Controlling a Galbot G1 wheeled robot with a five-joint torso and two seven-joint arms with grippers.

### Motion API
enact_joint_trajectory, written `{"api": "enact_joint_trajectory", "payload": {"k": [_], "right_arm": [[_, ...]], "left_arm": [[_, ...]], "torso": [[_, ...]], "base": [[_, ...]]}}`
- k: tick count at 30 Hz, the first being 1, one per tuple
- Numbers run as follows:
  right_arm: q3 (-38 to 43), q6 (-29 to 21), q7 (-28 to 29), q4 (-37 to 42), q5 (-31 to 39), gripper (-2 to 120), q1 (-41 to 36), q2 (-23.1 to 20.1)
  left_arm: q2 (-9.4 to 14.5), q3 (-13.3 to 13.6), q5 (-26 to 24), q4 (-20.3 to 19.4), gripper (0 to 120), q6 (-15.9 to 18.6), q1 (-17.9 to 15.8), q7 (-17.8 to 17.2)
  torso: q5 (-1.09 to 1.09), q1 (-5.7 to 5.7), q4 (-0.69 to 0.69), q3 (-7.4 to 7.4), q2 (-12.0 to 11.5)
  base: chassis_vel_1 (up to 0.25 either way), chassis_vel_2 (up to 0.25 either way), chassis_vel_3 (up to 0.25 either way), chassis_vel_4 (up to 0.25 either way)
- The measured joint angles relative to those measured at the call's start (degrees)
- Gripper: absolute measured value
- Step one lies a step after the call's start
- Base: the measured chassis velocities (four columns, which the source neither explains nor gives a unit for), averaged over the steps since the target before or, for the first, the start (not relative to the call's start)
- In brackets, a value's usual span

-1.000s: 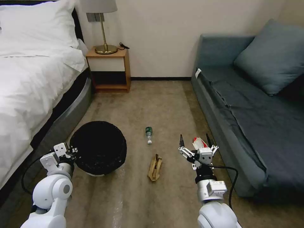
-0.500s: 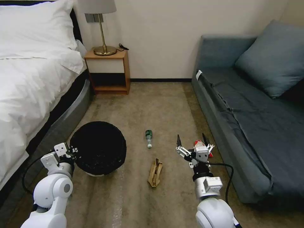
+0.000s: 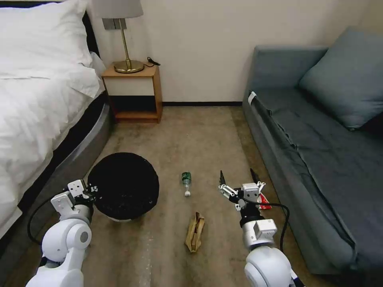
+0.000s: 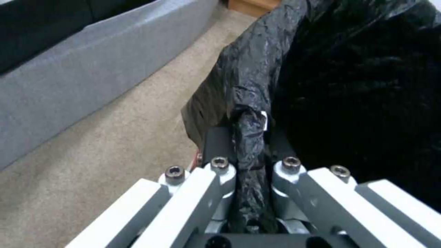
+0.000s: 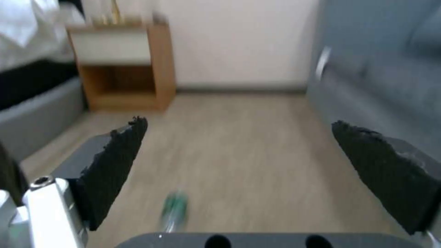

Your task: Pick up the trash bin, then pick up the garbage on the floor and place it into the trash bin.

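The trash bin (image 3: 123, 185), round and lined with a black bag, hangs at my left side. My left gripper (image 3: 91, 188) is shut on its rim, and the left wrist view shows the bag's edge (image 4: 250, 137) pinched between the fingers. My right gripper (image 3: 236, 178) is open above the carpet, its two black pads (image 5: 119, 162) wide apart. A clear bottle with a green label (image 3: 186, 181) lies on the floor to its left. A tan cardboard piece (image 3: 194, 232) lies nearer to me. A red-and-white wrapper (image 3: 263, 200) shows partly behind the right wrist, close to the sofa.
A white bed (image 3: 36, 103) runs along the left. A blue-grey sofa (image 3: 319, 151) with a cushion runs along the right. A wooden nightstand (image 3: 133, 93) with a brass lamp stands against the far wall. Carpet lies open between bed and sofa.
The whole head view has shifted: the camera moved, so litter and furniture sit lower. My right gripper drifted left, off the red-and-white wrapper. The left gripper kept the bin.
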Motion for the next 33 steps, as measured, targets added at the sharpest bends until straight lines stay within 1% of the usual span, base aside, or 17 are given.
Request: {"api": "enact_joint_trajectory", "payload": {"k": [1, 2, 3, 5, 6, 7, 8, 10, 11, 13, 15, 17, 18, 22, 23, 27, 33], "right_arm": [[-1.53, -4.07, 2.49, -0.94, 8.07, 100, 2.42, -1.63], [-2.63, -6.68, 4.19, -1.67, 12.84, 100, 4.21, -2.52], [-2.63, -6.68, 4.19, -1.67, 12.84, 100, 4.21, -2.52], [-5.20, -11.09, 7.92, -3.52, 22.97, 100, 7.83, -3.87], [-7.10, -13.61, 11.05, -5.04, 30.31, 100, 10.40, -4.20], [-8.35, -14.85, 12.71, -6.05, 34.36, 100, 11.75, -4.22], [-8.35, -14.85, 12.71, -6.05, 34.36, 100, 11.75, -4.22], [-11.69, -17.53, 16.61, -9.43, 42.87, 100, 14.86, -3.50], [-13.39, -18.00, 17.73, -11.22, 44.75, 100, 15.91, -2.71], [-14.53, -18.15, 18.24, -12.58, 45.58, 100, 16.55, -2.01], [-16.84, -18.20, 19.04, -16.22, 46.42, 100, 17.70, -0.39], [-18.60, -18.00, 18.96, -19.74, 45.84, 100, 18.23, 0.78], [-18.60, -18.00, 18.96, -19.74, 45.84, 100, 18.23, 0.78], [-21.21, -17.02, 17.09, -26.60, 42.60, 100, 18.33, 1.99], [-21.21, -17.02, 17.09, -26.60, 42.60, 100, 18.33, 1.99], [-23.04, -15.34, 15.29, -33.98, 40.49, 100, 19.17, 4.72], [-24.12, -13.93, 13.97, -38.72, 38.76, 99, 20.39, 7.13]], "left_arm": [[0.00, -0.03, 0.02, -0.02, 5, 0.00, 0.17, 0.00], [-0.05, -0.03, 0.08, -0.02, 5, 0.00, 0.28, 0.00], [-0.05, -0.03, 0.08, -0.02, 5, 0.00, 0.28, 0.00], [-0.19, -0.08, 0.28, -0.02, 5, -0.05, 0.48, 0.00], [-0.30, -0.11, 0.39, -0.03, 5, -0.05, 0.59, 0.00], [-0.40, -0.15, 0.44, -0.03, 5, -0.07, 0.66, 0.00], [-0.40, -0.15, 0.44, -0.03, 5, -0.07, 0.66, 0.00], [-0.65, -0.30, 0.69, -0.03, 5, -0.17, 0.75, 0.00], [-0.74, -0.38, 0.76, -0.07, 5, -0.23, 0.83, 0.00], [-0.80, -0.43, 0.77, -0.16, 5, -0.24, 0.92, 0.00], [-0.82, -0.63, 0.79, -0.27, 5, -0.27, 1.08, 0.01], [-0.79, -0.84, 0.81, -0.31, 5, -0.32, 1.22, 0.00], [-0.79, -0.84, 0.81, -0.31, 5, -0.32, 1.22, 0.00], [-0.68, -1.05, 0.80, -0.35, 5, -0.42, 1.33, 0.00], [-0.68, -1.05, 0.80, -0.35, 5, -0.42, 1.33, 0.00], [-0.46, -1.08, 0.79, -0.38, 5, -0.43, 1.34, -0.01], [-0.28, -1.18, 0.78, -0.38, 5, -0.43, 1.30, -0.04]], "torso": [[0.00, 0.00, 0.00, 0.00, 0.00], [0.00, 0.00, 0.00, 0.00, 0.00], [0.00, 0.00, 0.00, 0.00, 0.00], [0.00, 0.00, 0.00, 0.00, 0.00], [0.00, 0.00, 0.00, -0.01, 0.00], [0.00, 0.00, 0.01, 0.00, 0.00], [0.00, 0.00, 0.01, 0.00, 0.00], [-0.01, 0.00, 0.02, 0.00, 0.00], [0.00, 0.00, 0.01, 0.00, 0.00], [0.00, 0.00, 0.01, 0.00, 0.00], [0.00, 0.00, 0.01, 0.00, 0.00], [0.00, 0.00, 0.01, 0.00, 0.00], [0.00, 0.00, 0.01, 0.00, 0.00], [0.00, 0.00, 0.00, 0.00, 0.00], [0.00, 0.00, 0.00, 0.00, 0.00], [0.00, 0.00, 0.00, 0.00, 0.00], [0.00, 0.00, 0.00, 0.00, 0.00]], "base": [[0.000, 0.000, 0.000, 0.000], [0.000, 0.000, 0.000, 0.000], [0.000, 0.000, 0.000, 0.000], [0.000, 0.000, 0.000, 0.000], [0.000, 0.000, 0.000, 0.000], [0.000, 0.000, 0.000, 0.000], [0.000, 0.000, 0.000, 0.000], [0.000, 0.000, 0.000, 0.000], [0.000, 0.000, 0.000, 0.000], [0.000, 0.000, 0.000, 0.000], [0.000, 0.000, 0.000, 0.000], [0.000, 0.000, 0.000, 0.000], [0.000, 0.000, 0.000, 0.000], [0.000, 0.000, 0.000, 0.000], [0.000, 0.000, 0.000, 0.000], [0.000, 0.000, 0.000, 0.000], [0.000, 0.000, 0.000, 0.000]]}}
